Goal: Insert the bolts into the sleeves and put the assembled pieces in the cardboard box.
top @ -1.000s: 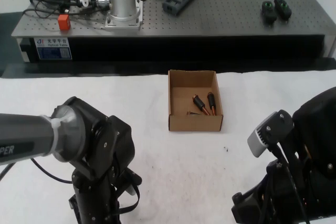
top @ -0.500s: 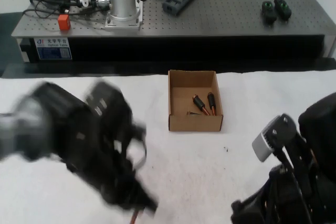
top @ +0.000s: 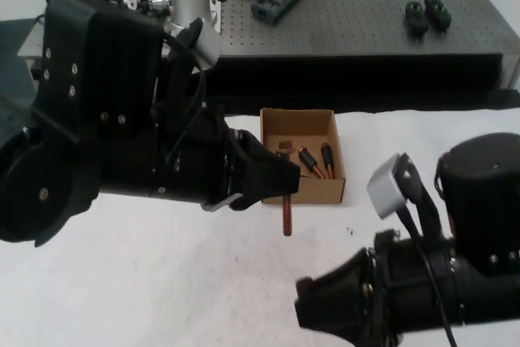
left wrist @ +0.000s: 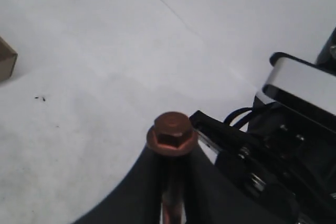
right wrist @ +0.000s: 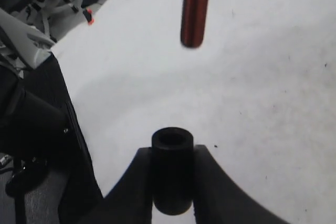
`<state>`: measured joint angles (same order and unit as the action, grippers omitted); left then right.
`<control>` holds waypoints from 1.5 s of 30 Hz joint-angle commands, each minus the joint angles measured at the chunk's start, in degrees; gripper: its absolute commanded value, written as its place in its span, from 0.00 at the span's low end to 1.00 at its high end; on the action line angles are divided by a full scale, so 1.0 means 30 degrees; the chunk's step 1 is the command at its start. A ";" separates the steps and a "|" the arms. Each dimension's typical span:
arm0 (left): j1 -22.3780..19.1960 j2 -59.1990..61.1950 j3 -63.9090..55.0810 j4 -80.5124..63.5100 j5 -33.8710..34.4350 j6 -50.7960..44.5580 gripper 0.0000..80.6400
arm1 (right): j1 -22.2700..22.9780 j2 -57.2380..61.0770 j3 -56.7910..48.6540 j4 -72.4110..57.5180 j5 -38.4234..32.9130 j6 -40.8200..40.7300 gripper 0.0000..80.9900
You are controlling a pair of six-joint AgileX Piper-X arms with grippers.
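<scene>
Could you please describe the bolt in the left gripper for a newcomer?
Find the cardboard box on the white cloth. In front of it, the left gripper holds a coppery bolt, shaft down. Unlike the pieces in the box, it has no black sleeve.

bolt (left wrist: 171,132): 1 | sleeve (right wrist: 172,177): 1 | assembled pieces (top: 309,162): 2 | cardboard box (top: 302,193): 1

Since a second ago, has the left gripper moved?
Yes: the left gripper, holding a bolt, has swung forward and rightward, now just before the cardboard box.
</scene>
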<state>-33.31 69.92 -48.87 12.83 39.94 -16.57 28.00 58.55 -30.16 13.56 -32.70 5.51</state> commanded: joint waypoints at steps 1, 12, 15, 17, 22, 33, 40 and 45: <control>-0.0043 -0.0014 -0.0099 -0.0888 0.0932 -0.0199 0.01 | 0.0052 0.0393 -0.0085 -0.2297 -0.0279 0.0770 0.03; -0.0043 -0.0014 -0.0099 -0.0888 0.1400 -0.0199 0.01 | 0.0017 0.0566 -0.0085 -0.3947 -0.0026 0.0954 0.03; -0.0043 -0.0014 -0.0099 -0.0888 0.1481 -0.0199 0.01 | 0.0017 0.0566 -0.0085 -0.3940 0.0489 0.0954 0.03; -0.0043 -0.0014 -0.0099 -0.0888 0.1481 -0.0199 0.01 | 0.0017 0.0566 -0.0085 -0.4149 0.0872 0.0954 0.03; -0.0043 -0.0014 -0.0099 -0.0888 0.1481 -0.0199 0.01 | 0.0017 0.0566 -0.0085 -0.5312 0.0864 0.1710 0.03; -0.0043 -0.0014 -0.0099 -0.0888 0.0813 -0.0199 0.47 | 0.0017 0.0566 -0.0085 -0.6688 0.2267 0.2025 0.03; -0.0006 -0.0014 -0.0099 -0.0888 -0.5993 -0.0764 0.90 | -0.1815 0.1893 -0.0548 -0.6261 0.6028 0.1056 0.03; -0.0006 -0.0014 -0.0099 -0.0742 -0.7300 -0.0765 0.58 | -0.3420 0.5672 -0.2839 -0.6221 0.7034 -0.0159 0.03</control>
<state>-33.31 70.01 -48.87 11.05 19.09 -16.81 20.31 69.17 -34.01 -4.45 -13.69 7.48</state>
